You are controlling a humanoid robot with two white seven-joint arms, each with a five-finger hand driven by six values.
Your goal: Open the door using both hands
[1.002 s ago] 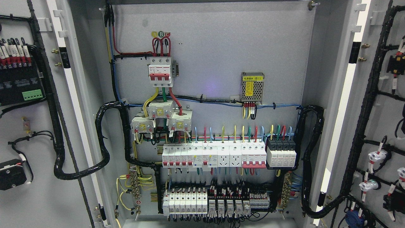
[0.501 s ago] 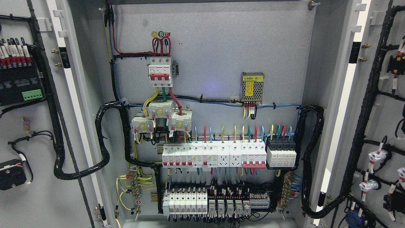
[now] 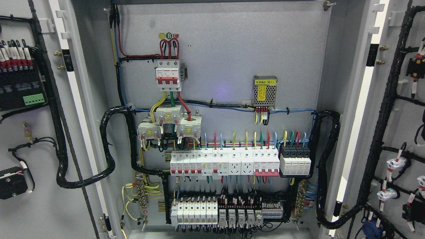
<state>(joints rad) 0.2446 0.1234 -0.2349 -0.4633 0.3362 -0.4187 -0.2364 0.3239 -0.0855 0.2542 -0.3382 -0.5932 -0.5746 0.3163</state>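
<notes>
Now you see no robot hand in the head view, so you cannot tell if the fingers are released, clenched or grasping, and no place can be given relative to them. Both doors of the grey metal electrical cabinet (image 3: 225,43) stand open. The left grey door leaf (image 3: 36,205) fills the left edge of the view and shows you its inner face, with a black terminal module (image 3: 20,88) carrying a small green connector, and a thick black corrugated cable loom (image 3: 84,181) that curves from the door into the cabinet. The right grey door leaf (image 3: 403,126) fills the right edge, also with its inner face toward you, crossed by black cable bundles (image 3: 378,146). Between the two doors you look at the back panel: a white breaker with a red lever (image 3: 168,75) near the top, a small perforated metal power supply with a yellow label (image 3: 264,91) to its right, a long row of white breakers (image 3: 225,162) lower down, and white relays and terminals (image 3: 212,212) along the bottom.
</notes>
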